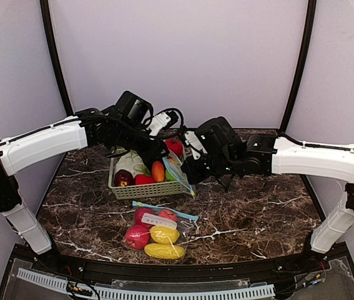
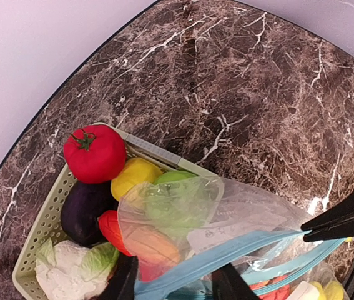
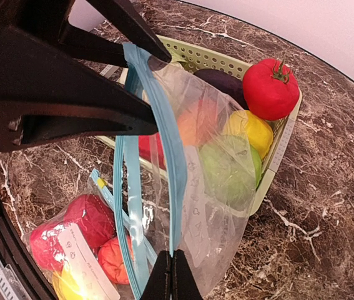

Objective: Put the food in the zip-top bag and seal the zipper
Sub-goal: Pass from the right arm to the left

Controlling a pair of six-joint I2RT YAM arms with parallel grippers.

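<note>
The right pincer (image 3: pixel 172 275) pinches the bag's (image 3: pixel 220 219) blue rim, the left pincer (image 2: pixel 173 267) straddles that rim, whether clamped I cannot tell, with the basket (image 2: pixel 39 237) of food (image 2: pixel 94 153) below them.

basket (image 1: pixel 145 190): mid-table, food (image 1: pixel 158 170) inside | filled bag (image 1: pixel 155 229): before basket | empty bag (image 1: pixel 178 172): over basket's right end
</note>
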